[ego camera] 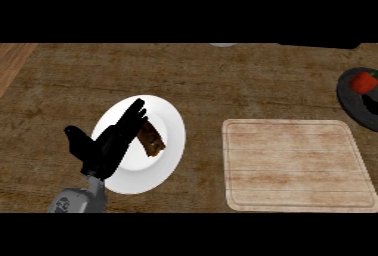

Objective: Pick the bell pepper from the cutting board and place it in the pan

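Hand L (111, 142) — open flat, holds 0 | over plate (170, 120) | pepper (363, 82) in pan (344, 95)

The left hand (111, 142) is covering part of the white plate (166, 120), left of the cutting board (291, 165), and is hiding one end of the brown food (153, 140) on it. Its forearm (77, 200) is running off the bottom. Up and right of the board, the pan (348, 95) is getting cut off by the right edge. Far above the board, a pale thing (221, 45) and a dark thing (317, 46) are only peeking in, too little showing to name.
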Robot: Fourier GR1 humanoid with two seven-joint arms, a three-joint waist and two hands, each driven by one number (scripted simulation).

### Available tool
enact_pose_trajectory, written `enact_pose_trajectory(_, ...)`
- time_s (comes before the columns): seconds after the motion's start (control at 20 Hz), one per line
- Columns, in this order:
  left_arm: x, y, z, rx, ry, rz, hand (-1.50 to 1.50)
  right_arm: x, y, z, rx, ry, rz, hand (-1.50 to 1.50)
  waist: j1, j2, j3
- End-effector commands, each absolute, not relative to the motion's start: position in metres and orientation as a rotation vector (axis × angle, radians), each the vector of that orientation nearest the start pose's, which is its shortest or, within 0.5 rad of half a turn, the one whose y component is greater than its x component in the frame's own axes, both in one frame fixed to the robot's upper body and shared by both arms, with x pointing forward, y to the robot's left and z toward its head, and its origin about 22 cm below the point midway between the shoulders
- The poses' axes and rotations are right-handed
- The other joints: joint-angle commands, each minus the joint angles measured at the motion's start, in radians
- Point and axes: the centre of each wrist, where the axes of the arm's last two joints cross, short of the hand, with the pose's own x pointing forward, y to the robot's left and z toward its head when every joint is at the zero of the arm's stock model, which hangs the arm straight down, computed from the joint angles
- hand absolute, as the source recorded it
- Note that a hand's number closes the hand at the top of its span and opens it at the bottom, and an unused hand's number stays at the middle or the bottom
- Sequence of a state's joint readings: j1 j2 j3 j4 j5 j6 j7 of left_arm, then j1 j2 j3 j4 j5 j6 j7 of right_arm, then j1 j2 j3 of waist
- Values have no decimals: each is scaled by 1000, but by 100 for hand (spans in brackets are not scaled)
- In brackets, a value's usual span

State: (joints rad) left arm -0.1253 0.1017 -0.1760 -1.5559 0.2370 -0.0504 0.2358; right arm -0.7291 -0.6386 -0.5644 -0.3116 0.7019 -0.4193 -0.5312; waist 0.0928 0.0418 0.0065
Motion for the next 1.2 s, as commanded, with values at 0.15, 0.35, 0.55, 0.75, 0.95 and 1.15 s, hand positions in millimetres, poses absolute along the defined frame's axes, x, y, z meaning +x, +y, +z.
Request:
enact_pose_trajectory(0.15, 265, 187, 28, -320, -1390, -187, 0, 351, -463, 46, -1113, -1360, 419, -150, 18, 4, 4)
enact_pose_trajectory(0.35, 263, 190, 18, -293, -1379, -173, 0, 359, -459, 54, -966, -1545, 250, -150, -3, 1, 6)
enact_pose_trajectory(0.55, 265, 196, 21, -292, -1381, -151, 0, 356, -460, 49, -842, -1661, 67, -150, -14, -2, 7)
enact_pose_trajectory(0.75, 268, 199, 31, -297, -1404, -144, 0, 342, -488, 62, -716, -1634, -46, -150, -12, -3, 5)
enact_pose_trajectory(0.95, 267, 201, 21, -268, -1376, -132, 0, 316, -516, 65, -568, -1641, -39, -150, -31, -2, 6)
enact_pose_trajectory(1.15, 265, 204, 23, -271, -1389, -118, 0, 287, -539, 59, -469, -1641, 19, -150, -37, -3, 7)
